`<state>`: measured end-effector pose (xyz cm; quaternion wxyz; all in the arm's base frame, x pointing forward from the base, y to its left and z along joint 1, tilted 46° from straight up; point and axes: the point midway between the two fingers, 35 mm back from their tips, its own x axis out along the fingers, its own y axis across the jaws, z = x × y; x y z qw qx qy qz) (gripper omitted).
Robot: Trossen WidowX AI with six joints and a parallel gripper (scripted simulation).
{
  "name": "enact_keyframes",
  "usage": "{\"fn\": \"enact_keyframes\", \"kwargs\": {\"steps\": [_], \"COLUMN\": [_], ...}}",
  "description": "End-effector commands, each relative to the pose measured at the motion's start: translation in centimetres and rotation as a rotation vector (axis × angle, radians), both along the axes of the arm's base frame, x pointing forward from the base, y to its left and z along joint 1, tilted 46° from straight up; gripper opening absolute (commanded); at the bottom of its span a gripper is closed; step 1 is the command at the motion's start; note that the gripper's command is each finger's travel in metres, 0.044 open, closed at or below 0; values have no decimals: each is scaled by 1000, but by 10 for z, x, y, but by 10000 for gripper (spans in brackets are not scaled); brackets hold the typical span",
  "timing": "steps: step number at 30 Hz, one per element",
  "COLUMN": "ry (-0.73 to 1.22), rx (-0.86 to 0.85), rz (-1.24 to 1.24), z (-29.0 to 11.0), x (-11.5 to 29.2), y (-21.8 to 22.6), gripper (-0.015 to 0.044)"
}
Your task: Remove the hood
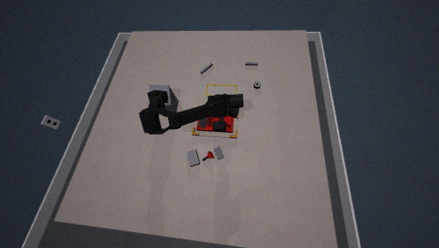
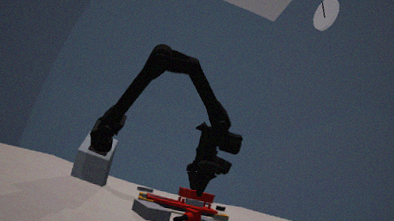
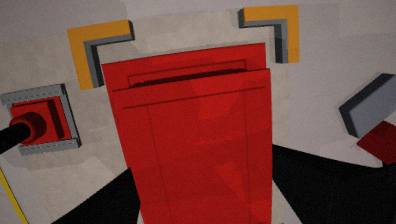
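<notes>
The toy car [image 1: 208, 125] [image 2: 170, 202] is red and sits flat on the table inside a fixture with orange corner pieces [image 3: 90, 42] [image 3: 282, 22]. Its red hood [image 3: 195, 150] [image 2: 196, 194] fills the middle of the wrist view, with the car body [image 3: 185, 57] showing just beyond its far edge. My gripper [image 3: 202, 162] [image 2: 200, 189] points straight down over the car and is shut on the hood, one black finger on each long side. The marked area is a yellow outline [image 1: 221, 85] on the table just behind the car.
Two grey plates [image 1: 193, 157] [image 1: 219, 152] and a small red part [image 1: 208, 155] lie in front of the car. Two grey bars [image 1: 206, 67] [image 1: 251, 64] and a small wheel [image 1: 257, 85] lie behind. The arm's grey base block [image 1: 173, 95] stands to the left.
</notes>
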<state>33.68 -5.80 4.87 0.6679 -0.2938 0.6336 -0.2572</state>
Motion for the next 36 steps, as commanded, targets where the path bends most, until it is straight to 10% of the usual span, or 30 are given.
{"fn": "enact_keyframes", "kwargs": {"steps": [1, 20, 36], "ry": [-9, -8, -2], "rx": [4, 6, 30], "rz": [0, 0, 12], "z": [4, 37, -29], "x": [1, -3, 0], "y": [3, 38, 104], "gripper": [0, 0, 0]}}
